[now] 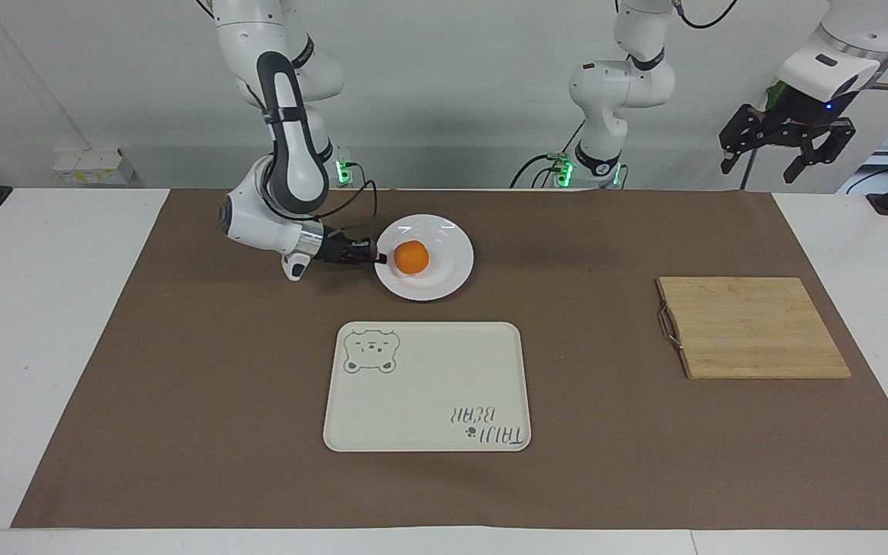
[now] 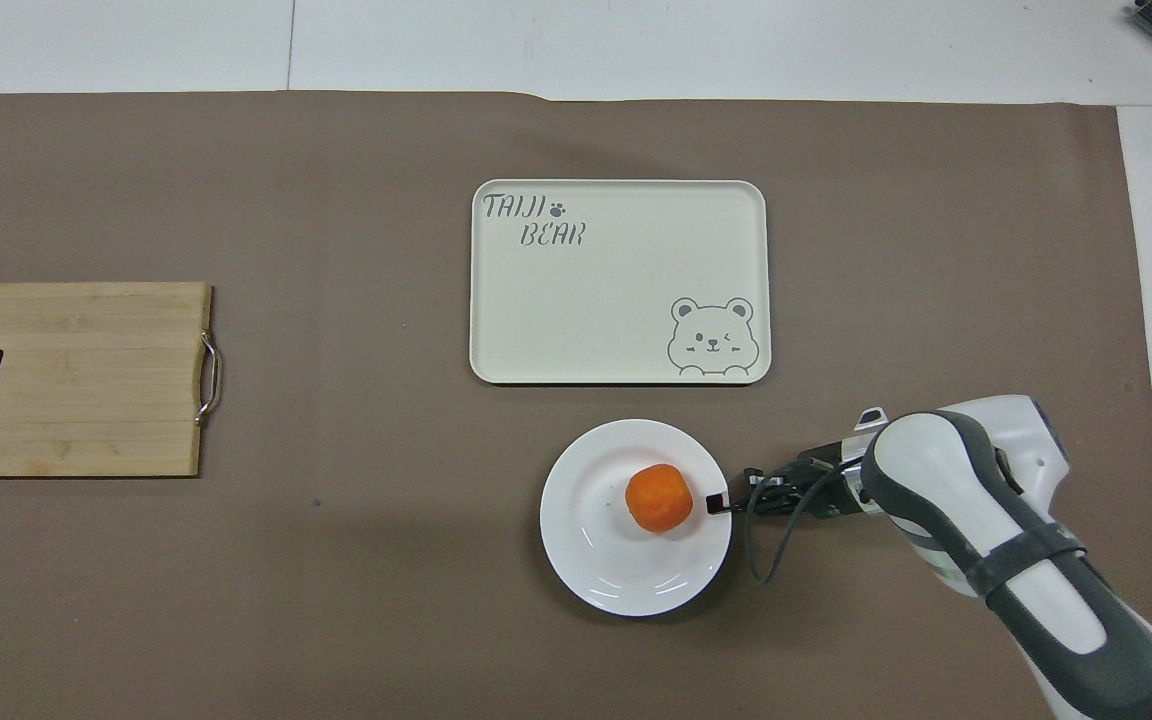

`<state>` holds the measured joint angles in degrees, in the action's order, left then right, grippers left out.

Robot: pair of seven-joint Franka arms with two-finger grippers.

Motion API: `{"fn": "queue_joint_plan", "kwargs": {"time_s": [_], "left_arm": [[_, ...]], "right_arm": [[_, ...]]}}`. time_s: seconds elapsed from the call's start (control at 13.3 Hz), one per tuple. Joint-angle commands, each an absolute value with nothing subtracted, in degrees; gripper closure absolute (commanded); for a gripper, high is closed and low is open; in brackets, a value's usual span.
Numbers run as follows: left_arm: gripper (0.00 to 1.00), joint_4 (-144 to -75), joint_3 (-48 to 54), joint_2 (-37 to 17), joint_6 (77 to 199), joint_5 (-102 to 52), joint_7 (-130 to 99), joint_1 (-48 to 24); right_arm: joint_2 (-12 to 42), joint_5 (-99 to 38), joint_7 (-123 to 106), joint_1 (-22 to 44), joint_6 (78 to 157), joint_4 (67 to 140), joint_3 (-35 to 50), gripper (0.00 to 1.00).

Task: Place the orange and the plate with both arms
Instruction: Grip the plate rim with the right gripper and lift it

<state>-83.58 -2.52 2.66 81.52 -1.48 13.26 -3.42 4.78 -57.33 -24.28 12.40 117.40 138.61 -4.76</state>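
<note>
White plate [image 1: 436, 274], orange [image 1: 412, 257] on it, sits at 12 o'clock of tray [image 1: 426, 385] in the facing view; right gripper [image 1: 379, 260] pinches its rim shut, moving remains; left gripper [image 1: 785, 137] waits open

brown mat [image 1: 205, 401] open at frame's lower left and lower right; tray [image 1: 413, 408] centre, cutting board [image 1: 752, 327] right, plate [image 1: 444, 281] upper centre obstruct.
</note>
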Motion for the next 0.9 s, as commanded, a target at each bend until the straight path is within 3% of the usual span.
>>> {"fn": "queue_joint_plan", "kwargs": {"time_s": [0.0, 0.83], "left_arm": [[0.0, -82.4, -2.3, 2.5, 80.2, -1.5, 12.7, -3.0], [0.0, -82.4, -2.3, 2.5, 80.2, -1.5, 12.7, -3.0]], "right_arm": [[6.0, -58.8, -27.4, 12.6, 119.6, 138.2, -4.6, 1.0], [3.6, -61.1, -33.4, 11.6, 119.0, 135.6, -4.7, 1.0]]}}
